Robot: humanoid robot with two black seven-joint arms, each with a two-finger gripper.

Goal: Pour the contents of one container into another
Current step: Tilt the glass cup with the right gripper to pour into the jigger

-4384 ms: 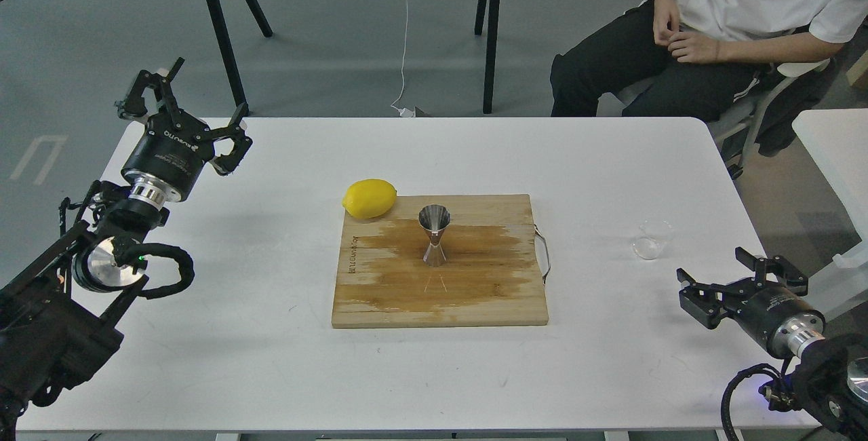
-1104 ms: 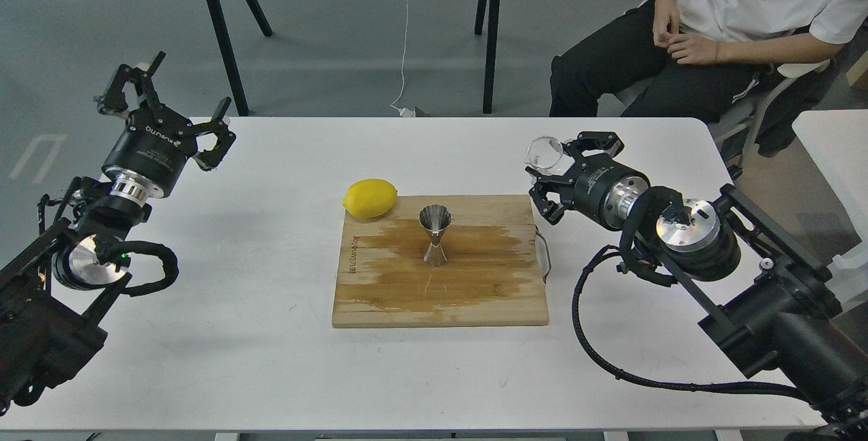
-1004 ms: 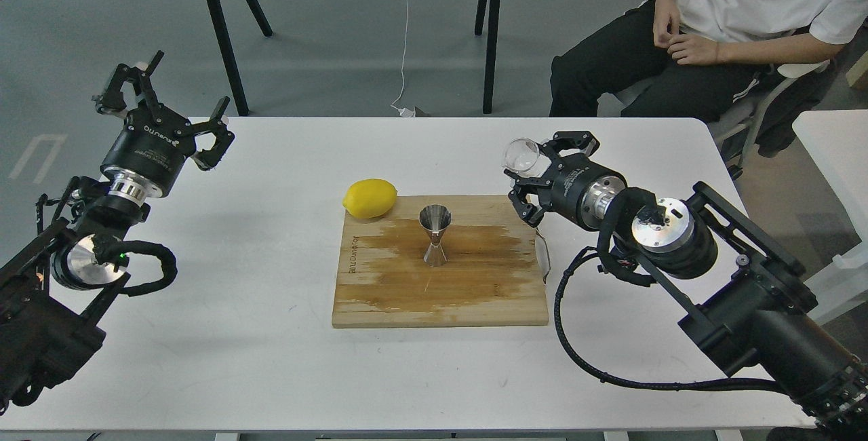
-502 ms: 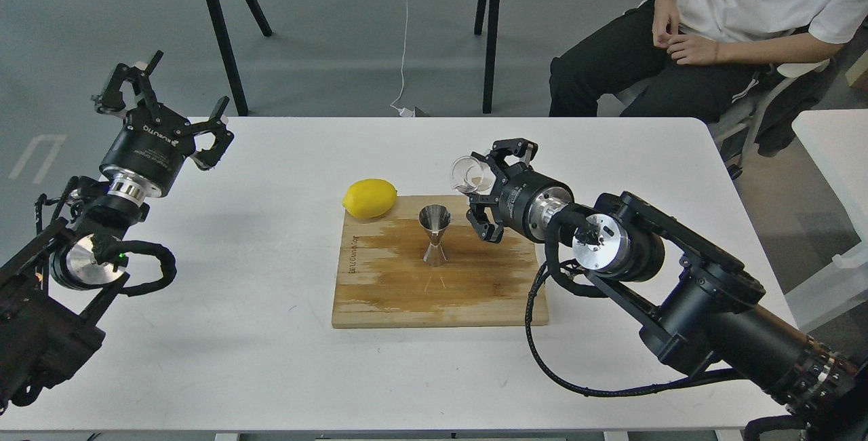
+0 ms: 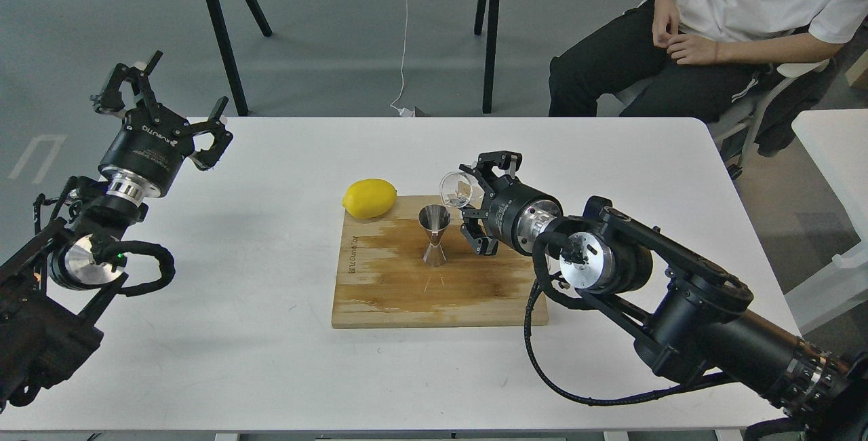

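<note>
Head view had the right gripper (image 5: 472, 207) out over the wooden cutting board (image 5: 439, 292), its fingers clamped on the clear glass cup (image 5: 458, 189), which sat tipped with its mouth angled leftward. That cup hung just above and to the right of the steel jigger (image 5: 434, 234), its lower lip close to the jigger's rim; whether the two touched could not be told. The jigger stood upright near the middle of the board, on a darker stained patch, which spread out around it. A yellow lemon (image 5: 369, 198) lay at the board's far left corner, overlapping its edge, near the jigger yet clear of it. Off to the left, the left gripper (image 5: 166, 112) was held up over the tabletop's (image 5: 271, 359) far left corner, fingers spread wide and holding nothing, well apart from the board. Wide white tabletop lay bare on both sides and in front of the board. A seated person (image 5: 712, 34) waited beyond the far right edge.
</note>
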